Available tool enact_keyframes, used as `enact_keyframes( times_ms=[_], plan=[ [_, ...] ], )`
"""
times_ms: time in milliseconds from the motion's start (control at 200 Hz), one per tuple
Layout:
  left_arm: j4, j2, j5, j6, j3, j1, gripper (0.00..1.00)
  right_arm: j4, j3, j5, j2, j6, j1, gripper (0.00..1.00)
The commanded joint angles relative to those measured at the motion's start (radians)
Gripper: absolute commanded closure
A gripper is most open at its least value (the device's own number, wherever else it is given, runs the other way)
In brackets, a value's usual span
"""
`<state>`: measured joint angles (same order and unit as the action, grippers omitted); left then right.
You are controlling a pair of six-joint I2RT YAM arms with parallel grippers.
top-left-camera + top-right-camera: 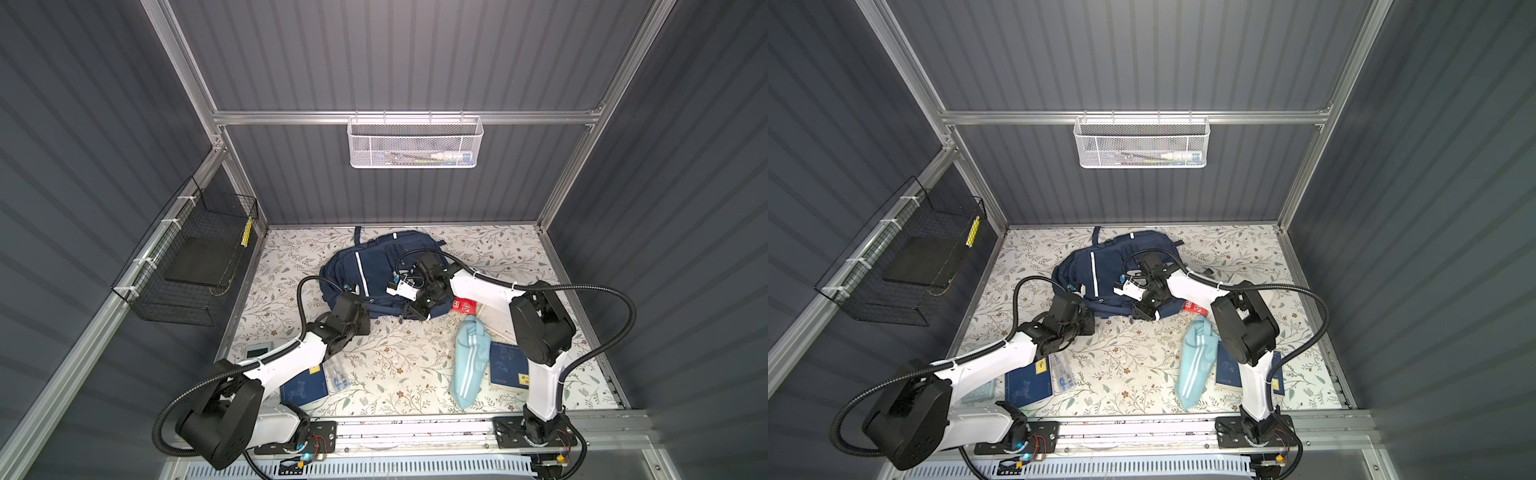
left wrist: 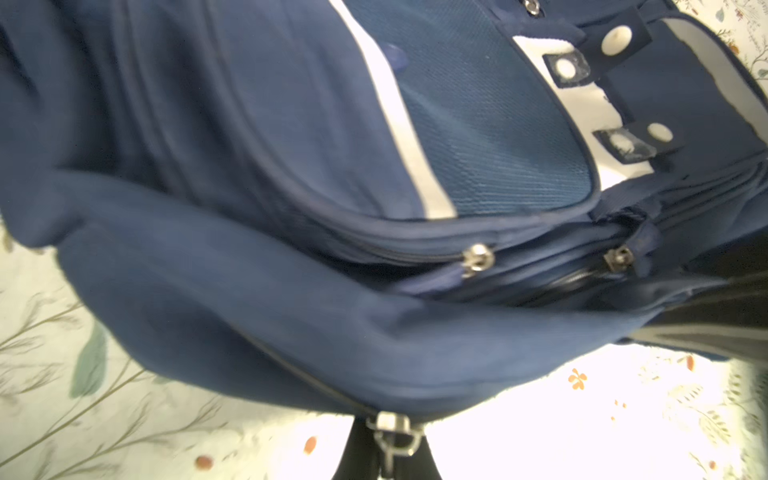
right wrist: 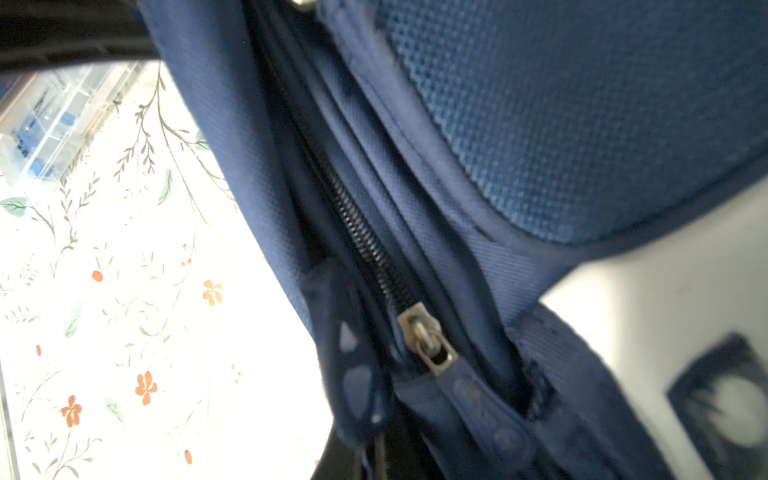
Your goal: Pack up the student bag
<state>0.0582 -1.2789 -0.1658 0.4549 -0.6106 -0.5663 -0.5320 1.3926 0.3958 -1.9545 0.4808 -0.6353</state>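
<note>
Student bag [image 1: 1106, 253] on table [image 1: 1133, 357]; left gripper [image 1: 1088, 322], right gripper [image 1: 1141, 312] seemingly at its edge.

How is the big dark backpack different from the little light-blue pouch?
The backpack is navy; the pouch is pale blue. The backpack is far bigger than the pouch. The backpack lies at the back of the table, the pouch nearer the front. The left gripper pinches a zip pull on the backpack; no gripper is at the pouch. Both have white stripes.
</note>
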Motion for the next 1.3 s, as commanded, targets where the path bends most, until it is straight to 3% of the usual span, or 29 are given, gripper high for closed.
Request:
enact_keyframes(
  times_ms=[0, 80, 215, 400, 515, 665, 745, 916, 1021, 1186, 1296],
  plan=[
    [0.051, 0.038, 0.038, -0.029, -0.033, 0.023, 1.00, 0.045, -0.056, -0.160, 0.057, 0.002, 0.014, 0.91],
    [0.035, 0.042, 0.096, -0.016, -0.035, 0.010, 1.00, 0.133, -0.097, -0.192, 0.111, -0.012, -0.018, 0.63],
    [0.050, 0.054, 0.099, -0.018, -0.057, -0.015, 1.00, 0.202, -0.088, -0.147, 0.145, -0.058, -0.083, 0.40],
    [0.051, 0.056, 0.155, 0.006, -0.079, -0.016, 1.00, 0.243, 0.004, -0.130, 0.065, -0.081, -0.171, 0.31],
    [0.072, 0.054, 0.178, 0.016, -0.096, -0.016, 1.00, 0.262, 0.058, -0.174, 0.000, -0.073, -0.193, 0.39],
    [0.106, 0.070, 0.166, 0.034, -0.089, 0.024, 1.00, 0.221, 0.071, -0.136, -0.028, -0.046, -0.177, 0.86],
    [0.086, 0.080, 0.234, 0.056, -0.074, 0.093, 1.00, 0.215, 0.041, -0.100, -0.013, -0.030, -0.166, 1.00],
    [0.134, 0.040, 0.335, 0.047, -0.116, 0.220, 1.00, 0.149, 0.020, -0.125, 0.003, 0.050, -0.162, 1.00],
    [0.210, 0.021, 0.306, 0.002, -0.164, 0.278, 1.00, 0.077, 0.017, -0.136, 0.005, 0.088, -0.152, 1.00],
    [0.204, -0.009, 0.336, -0.038, -0.197, 0.455, 1.00, 0.082, -0.010, -0.122, 0.027, 0.125, -0.125, 1.00],
    [0.201, -0.017, 0.369, -0.068, -0.228, 0.476, 1.00, 0.110, -0.017, -0.122, 0.039, 0.125, -0.071, 1.00]
  ],
)
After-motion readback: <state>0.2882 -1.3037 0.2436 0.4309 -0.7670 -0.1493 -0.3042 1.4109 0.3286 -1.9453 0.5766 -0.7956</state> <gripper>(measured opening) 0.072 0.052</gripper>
